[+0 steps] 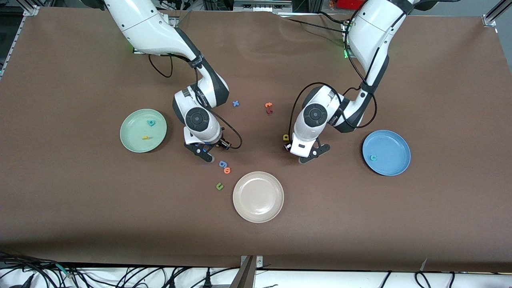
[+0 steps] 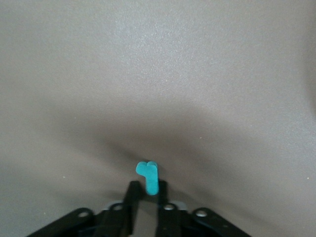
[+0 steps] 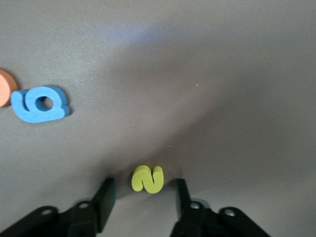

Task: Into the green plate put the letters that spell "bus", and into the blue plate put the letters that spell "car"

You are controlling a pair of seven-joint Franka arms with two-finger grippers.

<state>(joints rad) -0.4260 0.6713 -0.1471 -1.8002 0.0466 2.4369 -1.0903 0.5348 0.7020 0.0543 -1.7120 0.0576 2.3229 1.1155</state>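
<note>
**Both grippers down on letters: r pinched, s bracketed**

Risks first. The left gripper [image 2: 145,197] is pinching the teal r [image 2: 148,177] by its stem only, fingers nearly shut, hook sticking out past the tips. Judged weak: a hold this shallow on soft foam could let the letter twist or drop on the way to the blue plate [image 1: 394,141]. The right gripper [image 3: 143,197] is standing partly open around the yellow s [image 3: 147,178], a finger on each side with gaps showing, nothing gripped yet. If one finger meets the foam first, the s may skid or tip out instead of being caught.

Landmark: the beige plate [image 1: 258,212]. Both grippers are working low at the bench [image 1: 80,224], farther from the front camera than that plate. The left is sitting toward the blue plate's end, with the yellow a [image 1: 286,137] just beside its wrist. The right is sitting toward the green plate [image 1: 132,140], close to the blue g-like letter [image 3: 39,103].

Arm pose: each forearm is reaching down steeply from its base, wrist bent so the fingers are pointing at the bench.

Plates so far: the teal b [image 1: 151,123] and yellow u [image 1: 145,138] are lying in the green plate; the teal c [image 1: 373,158] is lying in the blue plate.
</note>
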